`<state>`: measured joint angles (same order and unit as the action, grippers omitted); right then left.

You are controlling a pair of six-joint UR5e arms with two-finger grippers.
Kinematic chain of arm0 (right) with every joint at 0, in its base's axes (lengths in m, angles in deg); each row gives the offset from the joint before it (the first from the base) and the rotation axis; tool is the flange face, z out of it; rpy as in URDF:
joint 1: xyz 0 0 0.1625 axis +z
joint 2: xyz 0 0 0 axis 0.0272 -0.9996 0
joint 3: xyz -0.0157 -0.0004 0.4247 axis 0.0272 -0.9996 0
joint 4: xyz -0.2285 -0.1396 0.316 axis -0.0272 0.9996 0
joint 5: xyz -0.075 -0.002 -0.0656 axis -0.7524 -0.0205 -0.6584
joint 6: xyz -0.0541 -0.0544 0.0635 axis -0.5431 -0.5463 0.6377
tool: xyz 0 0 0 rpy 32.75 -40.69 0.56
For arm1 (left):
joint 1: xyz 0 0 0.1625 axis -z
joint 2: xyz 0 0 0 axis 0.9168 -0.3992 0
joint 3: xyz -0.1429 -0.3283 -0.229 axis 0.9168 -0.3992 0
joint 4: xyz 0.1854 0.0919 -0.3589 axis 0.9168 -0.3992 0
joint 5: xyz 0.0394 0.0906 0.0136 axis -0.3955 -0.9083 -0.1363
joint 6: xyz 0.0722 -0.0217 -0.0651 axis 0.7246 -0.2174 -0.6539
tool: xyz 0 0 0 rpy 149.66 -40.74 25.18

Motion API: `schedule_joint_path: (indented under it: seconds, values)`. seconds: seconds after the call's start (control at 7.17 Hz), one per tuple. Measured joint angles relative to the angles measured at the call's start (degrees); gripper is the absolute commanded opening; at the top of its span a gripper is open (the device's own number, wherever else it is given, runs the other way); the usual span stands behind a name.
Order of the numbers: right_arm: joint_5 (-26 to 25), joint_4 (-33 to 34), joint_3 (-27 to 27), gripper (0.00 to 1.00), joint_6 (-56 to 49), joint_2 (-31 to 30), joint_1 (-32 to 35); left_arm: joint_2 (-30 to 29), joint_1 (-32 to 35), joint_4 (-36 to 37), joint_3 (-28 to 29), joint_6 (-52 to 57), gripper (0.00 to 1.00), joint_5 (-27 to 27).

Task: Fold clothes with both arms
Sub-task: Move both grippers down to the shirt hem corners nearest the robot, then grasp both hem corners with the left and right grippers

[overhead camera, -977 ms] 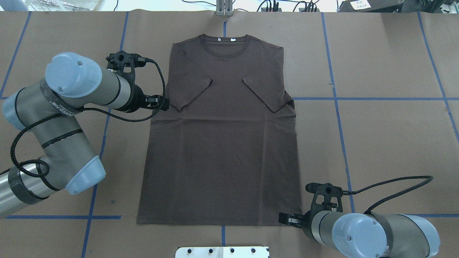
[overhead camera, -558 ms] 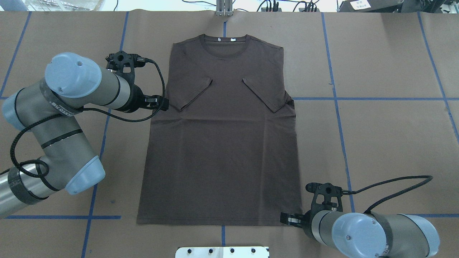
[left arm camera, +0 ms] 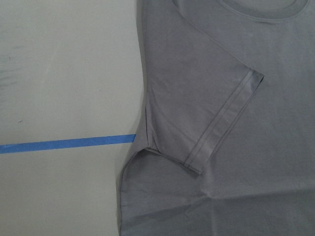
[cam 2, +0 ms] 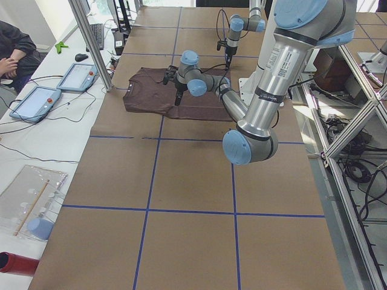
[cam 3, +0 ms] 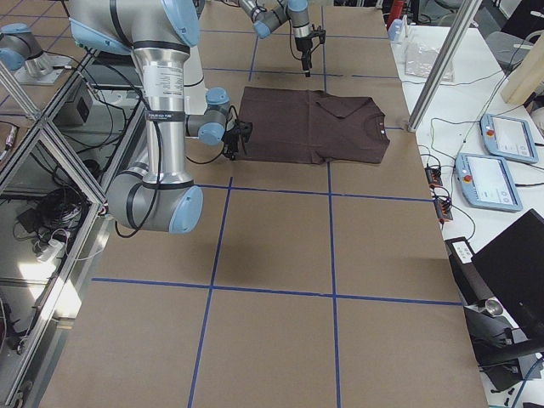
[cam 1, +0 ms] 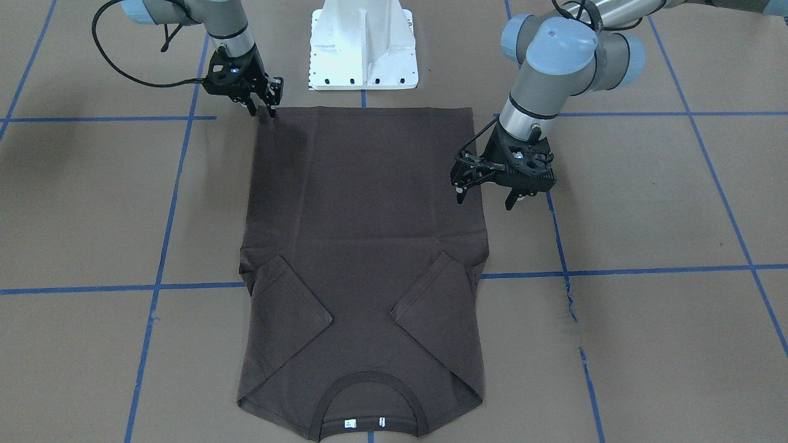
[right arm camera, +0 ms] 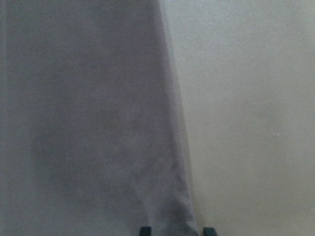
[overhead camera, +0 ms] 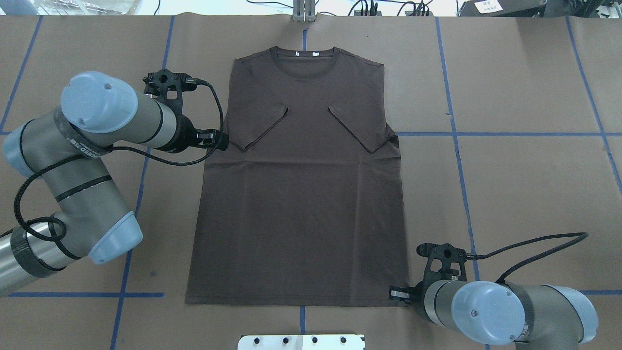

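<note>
The dark brown T-shirt (overhead camera: 301, 194) lies flat on the brown table, collar away from the robot, with both short sleeves folded onto the chest. My left gripper (overhead camera: 221, 140) hovers open at the shirt's left edge beside the folded sleeve (left arm camera: 221, 98); in the front view, the left gripper (cam 1: 484, 200) has its fingers spread over that edge. My right gripper (overhead camera: 396, 295) is at the shirt's near right hem corner. In the right wrist view, the right gripper (right arm camera: 177, 230) is closing, with the shirt (right arm camera: 88, 123) edge running between its fingertips.
The white pedestal base (cam 1: 363, 55) stands just behind the hem. Blue tape lines (overhead camera: 486, 133) grid the table. A metal post (overhead camera: 303, 12) is at the far edge. A seated person (cam 2: 12, 48) and tablets (cam 2: 36, 99) are off the far side.
My right gripper has begun closing at the hem corner. The left arm and the shirt have not moved.
</note>
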<state>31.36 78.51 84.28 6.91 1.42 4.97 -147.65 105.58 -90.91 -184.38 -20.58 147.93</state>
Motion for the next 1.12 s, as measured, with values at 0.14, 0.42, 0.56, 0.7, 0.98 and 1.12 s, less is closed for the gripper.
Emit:
schedule_joint_path:
  seconds: [0.14,0.42,0.56,0.7,0.98,1.12]
  values:
    - [0.15,0.02,0.00,0.00,-0.02,-0.02,0.06,0.00,0.00,0.00,0.01,0.00,1.00,-0.01]
    - [0.47,0.08,0.01,0.00,-0.05,-0.02,0.10,0.00,0.00,0.02,0.07,-0.02,1.00,-0.01]
    - [0.56,0.07,0.10,0.00,-0.09,-0.08,0.16,0.18,-0.02,0.05,0.00,-0.28,1.00,0.01]
    - [0.55,0.00,0.25,0.00,-0.11,-0.14,0.22,0.97,-0.18,0.06,-0.57,-1.99,1.00,0.08]
    - [1.21,-0.37,1.07,0.00,-0.31,-0.24,1.41,6.69,-3.49,-0.04,-6.06,-11.65,1.00,-0.82]
    - [2.11,-0.46,2.06,0.00,-0.41,-0.33,2.43,10.40,-6.91,-0.03,-9.63,-17.00,0.99,-2.73]
